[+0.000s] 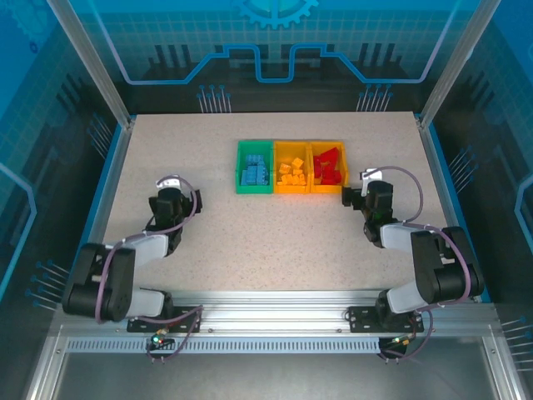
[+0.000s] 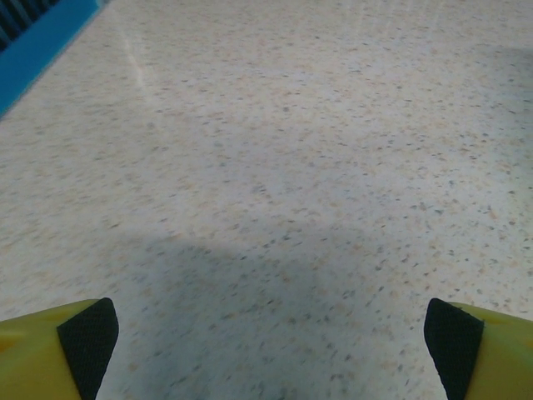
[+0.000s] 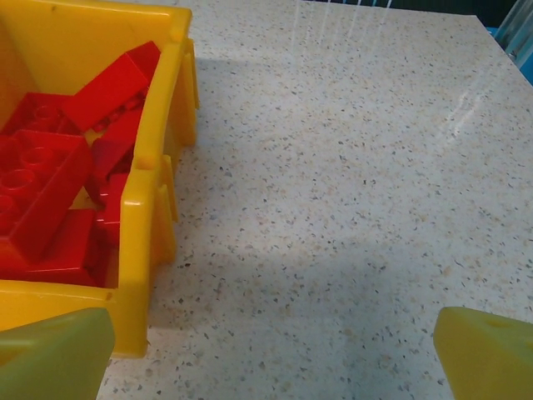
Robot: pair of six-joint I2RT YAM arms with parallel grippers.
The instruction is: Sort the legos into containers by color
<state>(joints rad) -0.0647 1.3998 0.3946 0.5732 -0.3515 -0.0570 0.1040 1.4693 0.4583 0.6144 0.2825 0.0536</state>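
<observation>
Three joined trays sit mid-table in the top view. The green tray [image 1: 240, 167] holds blue legos [image 1: 255, 174]. The middle orange-yellow tray [image 1: 292, 189] holds yellow-orange legos [image 1: 292, 172], and the right orange-yellow tray [image 1: 326, 189] holds red legos [image 1: 331, 165]. In the right wrist view that tray's wall [image 3: 146, 179] and its red legos [image 3: 58, 179] lie at the left. My right gripper [image 3: 275, 354] is open over bare table just right of the tray. My left gripper [image 2: 271, 342] is open over bare table, far left of the trays, with nothing between its fingers.
The speckled tabletop [image 1: 275, 242] is bounded by blue side rails [image 1: 104, 179] and aluminium posts. Both arms reach out from the front to mid-table, the left arm [image 1: 162, 225] and the right arm [image 1: 391, 229] either side of the open middle.
</observation>
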